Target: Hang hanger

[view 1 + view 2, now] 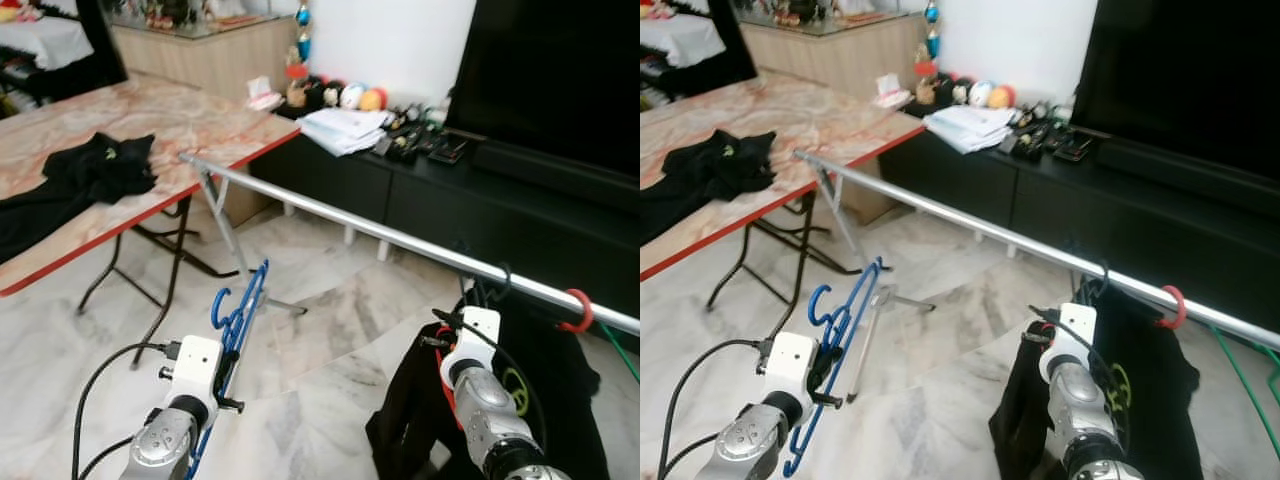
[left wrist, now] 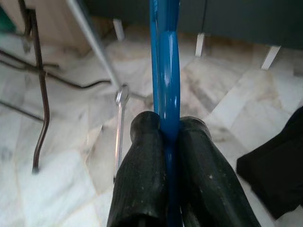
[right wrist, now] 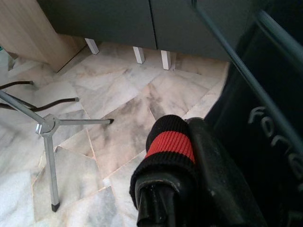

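Left wrist view: left pincer (image 2: pixel 168 142) grips one blue hanger (image 2: pixel 165 56); right pincer's (image 3: pixel 189 156) state unclear.

bare rail (image 1: pixel 330 217) leftward, black garment (image 1: pixel 560 390) rightward

The hanger (image 1: pixel 238 312) is glossy blue plastic, pinched between the left gripper (image 2: pixel 166 137)'s matt black, rubbery-looking fingers (image 2: pixel 142 165). The rail (image 1: pixel 400 240) is smooth, bright metal. The floor (image 1: pixel 330 330) is polished veined marble (so is the tabletop (image 1: pixel 180 115), in a pinker tone). Soft black cloth (image 1: pixel 95 170) lies there. The cabinet (image 1: pixel 215 55) beyond looks like pale wood, though it is too blurred to be sure.
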`<state>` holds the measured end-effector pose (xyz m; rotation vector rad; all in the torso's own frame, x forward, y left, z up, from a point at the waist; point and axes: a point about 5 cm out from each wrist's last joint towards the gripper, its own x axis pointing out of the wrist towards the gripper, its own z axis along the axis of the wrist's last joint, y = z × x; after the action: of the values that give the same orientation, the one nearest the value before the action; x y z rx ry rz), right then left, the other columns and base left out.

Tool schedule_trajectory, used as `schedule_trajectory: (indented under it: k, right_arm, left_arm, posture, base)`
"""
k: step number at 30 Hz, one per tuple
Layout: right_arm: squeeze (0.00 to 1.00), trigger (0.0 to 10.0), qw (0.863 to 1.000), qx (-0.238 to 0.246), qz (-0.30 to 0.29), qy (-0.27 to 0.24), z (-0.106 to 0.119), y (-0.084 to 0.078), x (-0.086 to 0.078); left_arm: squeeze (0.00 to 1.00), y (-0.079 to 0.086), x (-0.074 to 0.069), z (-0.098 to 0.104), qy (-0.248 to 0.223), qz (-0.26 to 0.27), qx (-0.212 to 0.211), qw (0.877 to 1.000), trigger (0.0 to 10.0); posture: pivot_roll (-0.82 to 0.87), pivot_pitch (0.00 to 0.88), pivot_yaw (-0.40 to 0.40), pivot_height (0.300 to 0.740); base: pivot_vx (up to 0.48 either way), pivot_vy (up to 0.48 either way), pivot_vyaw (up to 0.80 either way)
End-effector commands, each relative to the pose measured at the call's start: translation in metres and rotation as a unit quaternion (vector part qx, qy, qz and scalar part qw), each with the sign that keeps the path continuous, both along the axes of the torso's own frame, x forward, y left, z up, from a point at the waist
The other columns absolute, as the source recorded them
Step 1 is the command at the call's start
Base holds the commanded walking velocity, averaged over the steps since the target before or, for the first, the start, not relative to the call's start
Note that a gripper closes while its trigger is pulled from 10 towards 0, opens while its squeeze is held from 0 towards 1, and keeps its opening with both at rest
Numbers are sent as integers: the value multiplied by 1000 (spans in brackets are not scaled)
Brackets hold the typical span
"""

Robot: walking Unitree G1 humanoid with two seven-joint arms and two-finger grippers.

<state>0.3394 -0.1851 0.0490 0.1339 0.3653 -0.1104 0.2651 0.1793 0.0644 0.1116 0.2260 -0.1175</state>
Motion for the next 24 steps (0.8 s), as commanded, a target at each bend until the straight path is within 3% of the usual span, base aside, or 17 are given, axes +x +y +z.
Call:
schedule_trajectory:
  k: [1,10,14,19,24]
  right_arm:
    - [0,10000,1000,2,-11,-10,8,1,6]
    - [0,10000,998,-7,-60,-10,10,-11,6]
    - [0,10000,996,-22,-79,-17,13,-16,7]
    - [0,10000,993,-22,-96,-67,25,-17,10]
    - [0,10000,997,-19,-60,-42,12,-6,4]
  left_arm:
    - [0,5,-1,2,1,7,5,1000,10000]
    - [0,6,-2,3,-2,0,8,1000,10000]
    - [0,5,-3,4,-5,-10,3,1000,10000]
    - [0,6,-5,4,-3,-16,5,1000,10000]
    - [0,7,-3,4,-4,-15,5,1000,10000]
  posture:
    - [50,52,15,740]
    - [55,48,25,740]
    - [56,50,29,740]
    - [59,46,35,740]
    - [59,45,35,740]
  base:
    - [0,480,0]
    - [0,428,0]
    - [0,0,0]
    - [0,0,0]
    - [0,0,0]
